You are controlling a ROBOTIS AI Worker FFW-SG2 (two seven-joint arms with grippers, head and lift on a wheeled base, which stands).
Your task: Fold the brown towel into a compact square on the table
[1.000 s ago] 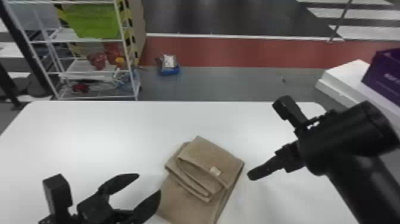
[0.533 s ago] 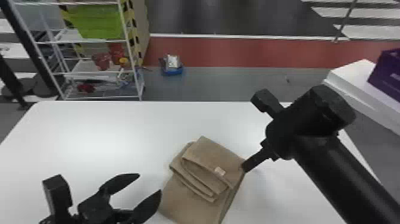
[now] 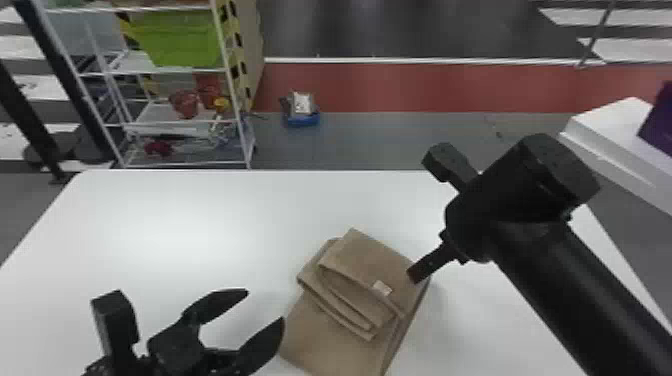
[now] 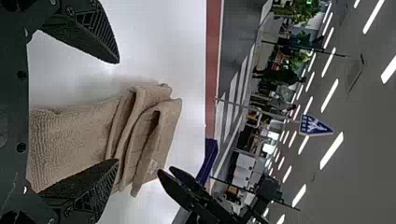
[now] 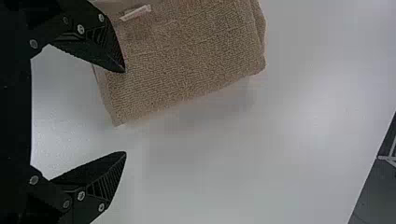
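The black, flat-fingered left gripper (image 4: 117, 111) and right gripper (image 5: 125, 111) are holding their jaws spread, the latter ideally straddling every layer of the folded brown terry towel (image 3: 330, 335) before closing.

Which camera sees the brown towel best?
The head view: it shows most of the towel from above, folds and tag too. In the left wrist view, the left gripper covers part of it; the right wrist view shows it close up but cut off.

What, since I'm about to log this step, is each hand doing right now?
Left hand: open, holding nothing.
Right hand: open, holding nothing, one finger at the brown towel.
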